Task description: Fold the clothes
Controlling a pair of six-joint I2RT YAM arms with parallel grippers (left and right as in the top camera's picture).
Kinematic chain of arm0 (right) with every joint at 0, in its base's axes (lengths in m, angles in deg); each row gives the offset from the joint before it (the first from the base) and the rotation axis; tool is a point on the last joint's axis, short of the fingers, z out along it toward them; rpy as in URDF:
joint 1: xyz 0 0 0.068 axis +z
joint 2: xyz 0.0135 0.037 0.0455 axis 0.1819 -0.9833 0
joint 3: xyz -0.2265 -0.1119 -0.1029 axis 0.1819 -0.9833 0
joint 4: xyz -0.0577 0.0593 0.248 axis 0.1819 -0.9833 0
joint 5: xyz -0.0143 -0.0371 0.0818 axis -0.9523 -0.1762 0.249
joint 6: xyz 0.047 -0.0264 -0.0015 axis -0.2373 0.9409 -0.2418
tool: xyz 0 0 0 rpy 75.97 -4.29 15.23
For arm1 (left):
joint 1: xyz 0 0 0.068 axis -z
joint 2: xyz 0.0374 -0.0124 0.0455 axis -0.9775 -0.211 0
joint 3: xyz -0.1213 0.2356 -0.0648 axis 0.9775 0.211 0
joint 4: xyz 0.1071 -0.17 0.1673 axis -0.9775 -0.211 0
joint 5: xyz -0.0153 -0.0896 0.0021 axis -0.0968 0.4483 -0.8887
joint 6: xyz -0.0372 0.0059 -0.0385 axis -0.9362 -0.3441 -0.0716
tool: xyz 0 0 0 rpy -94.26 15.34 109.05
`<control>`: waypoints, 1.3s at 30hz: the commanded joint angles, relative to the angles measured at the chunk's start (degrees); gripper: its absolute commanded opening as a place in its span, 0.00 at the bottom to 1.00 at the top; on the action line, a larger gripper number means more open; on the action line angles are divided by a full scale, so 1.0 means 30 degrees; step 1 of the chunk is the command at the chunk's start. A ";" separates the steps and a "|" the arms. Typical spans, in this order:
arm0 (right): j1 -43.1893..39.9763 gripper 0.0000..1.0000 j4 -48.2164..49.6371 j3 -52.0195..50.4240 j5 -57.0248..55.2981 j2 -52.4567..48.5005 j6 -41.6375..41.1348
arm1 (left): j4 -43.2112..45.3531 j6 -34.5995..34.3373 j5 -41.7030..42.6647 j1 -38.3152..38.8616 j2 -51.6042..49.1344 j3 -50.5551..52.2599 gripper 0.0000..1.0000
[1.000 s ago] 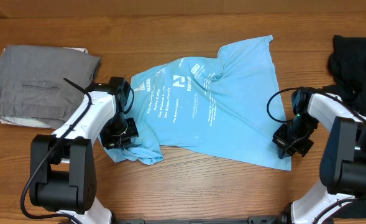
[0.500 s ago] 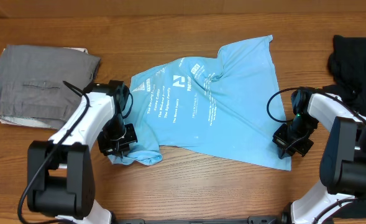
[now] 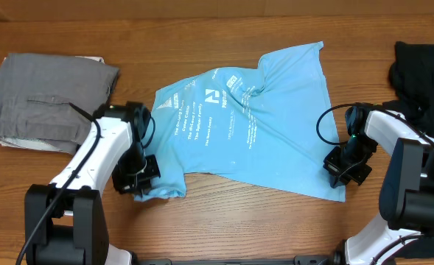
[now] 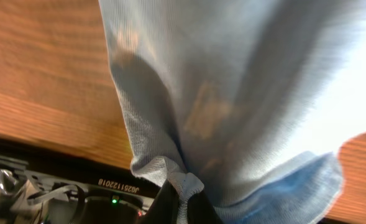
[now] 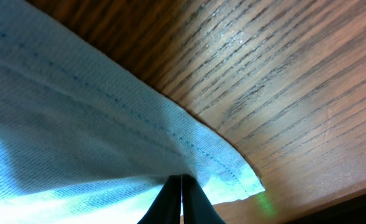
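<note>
Shirt [image 3: 275, 140]: light, limp, bunches easily. Left gripper [image 3: 138, 179] pinches its near-left edge, right gripper [image 3: 343, 172] its hem corner (sound holds).

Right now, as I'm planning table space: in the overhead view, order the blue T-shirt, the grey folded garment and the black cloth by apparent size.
1. light blue T-shirt
2. grey folded garment
3. black cloth, though the frame edge cuts it off, so its rank is unsure.
</note>
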 commanded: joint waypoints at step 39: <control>-0.5297 0.07 0.1472 -0.0401 -0.3009 -0.0321 -0.0532 | 0.3024 -0.3388 -0.3468 -0.2237 0.0306 0.1923 0.09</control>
